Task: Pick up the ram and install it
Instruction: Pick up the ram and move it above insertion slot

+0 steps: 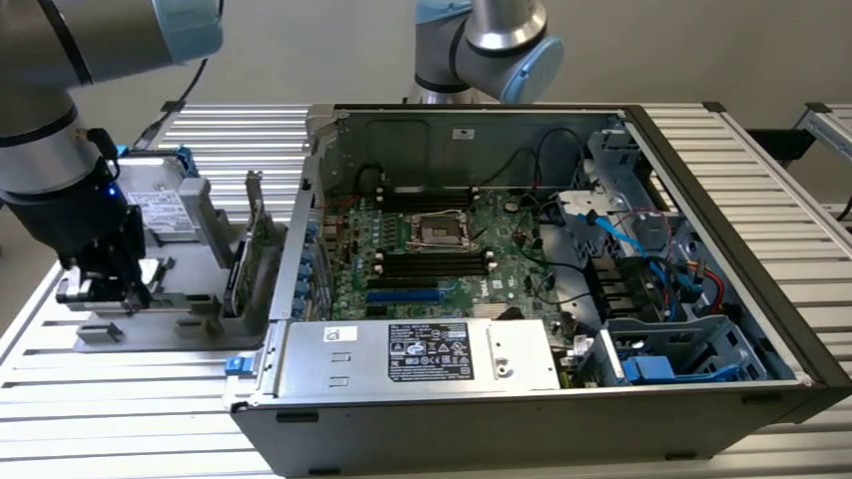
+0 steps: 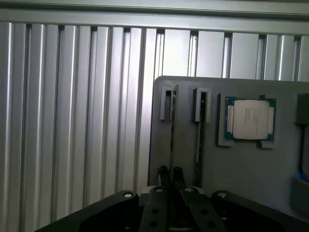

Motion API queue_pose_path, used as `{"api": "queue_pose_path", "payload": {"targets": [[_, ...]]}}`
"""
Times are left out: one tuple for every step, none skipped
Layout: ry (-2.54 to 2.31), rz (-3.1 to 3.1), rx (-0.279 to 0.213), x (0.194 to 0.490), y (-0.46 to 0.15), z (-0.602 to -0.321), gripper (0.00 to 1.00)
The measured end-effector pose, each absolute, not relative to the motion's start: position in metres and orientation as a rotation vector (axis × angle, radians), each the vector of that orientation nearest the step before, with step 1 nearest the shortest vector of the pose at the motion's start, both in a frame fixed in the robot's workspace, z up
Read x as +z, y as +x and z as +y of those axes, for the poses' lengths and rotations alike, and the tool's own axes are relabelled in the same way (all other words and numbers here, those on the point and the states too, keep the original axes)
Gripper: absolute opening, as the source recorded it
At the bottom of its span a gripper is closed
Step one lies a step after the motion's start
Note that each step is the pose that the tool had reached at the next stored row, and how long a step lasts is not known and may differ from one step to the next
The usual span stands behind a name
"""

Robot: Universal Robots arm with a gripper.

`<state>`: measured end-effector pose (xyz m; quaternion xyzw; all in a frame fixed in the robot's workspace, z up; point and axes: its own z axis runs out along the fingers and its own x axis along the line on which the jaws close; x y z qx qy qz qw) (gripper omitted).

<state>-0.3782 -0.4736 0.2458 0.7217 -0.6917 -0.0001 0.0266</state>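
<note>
1. The gripper (image 2: 171, 175) has its claw drawn narrow, pinched on the thin top edge of the ram (image 2: 172, 137). The ram is seen edge-on as a dark sliver and its chips cannot be made out.
2. The ram is held upright just above the grey fixture tray (image 2: 241, 179). Its near end is hidden behind the fingertips (image 2: 164, 173).
3. Just beside it, a second stick (image 2: 200, 130) stands in a parallel slot, and a processor chip (image 2: 251, 118) lies flat in a recess further along.
4. At the exterior view's left, the gripper (image 1: 114, 289) hangs low over the tray (image 1: 174, 334), and the arm's body blocks the ram there.
5. At the exterior view's right of the tray, the open computer case (image 1: 533, 429) lies on the slatted table (image 1: 759, 140). The motherboard's black memory slots (image 1: 433, 262) show no stick in them.
6. The tray's right end is cut off in the wrist view.
</note>
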Motion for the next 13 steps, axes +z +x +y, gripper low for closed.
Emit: {"api": "queue_pose_path", "payload": {"targets": [[2.230, -2.137, -0.001, 0.250, -0.378, -0.474, 0.14], [2.229, -2.137, -0.001, 0.255, -0.378, -0.474, 0.14], [2.229, -2.136, -0.001, 0.259, -0.378, -0.474, 0.14], [2.230, -2.137, -0.001, 0.263, -0.378, -0.474, 0.14], [2.230, -2.137, -0.002, 0.267, -0.378, -0.474, 0.14], [2.231, -2.137, -0.004, 0.270, -0.378, -0.474, 0.14], [2.232, -2.139, -0.006, 0.273, -0.377, -0.474, 0.14], [2.234, -2.140, -0.009, 0.275, -0.376, -0.474, 0.14], [2.236, -2.141, -0.012, 0.279, -0.374, -0.474, 0.14], [2.238, -2.141, -0.015, 0.282, -0.371, -0.475, 0.14], [2.240, -2.141, -0.017, 0.286, -0.368, -0.475, 0.14], [2.242, -2.142, -0.020, 0.289, -0.365, -0.475, 0.14], [2.244, -2.142, -0.023, 0.293, -0.363, -0.476, 0.14]]}}
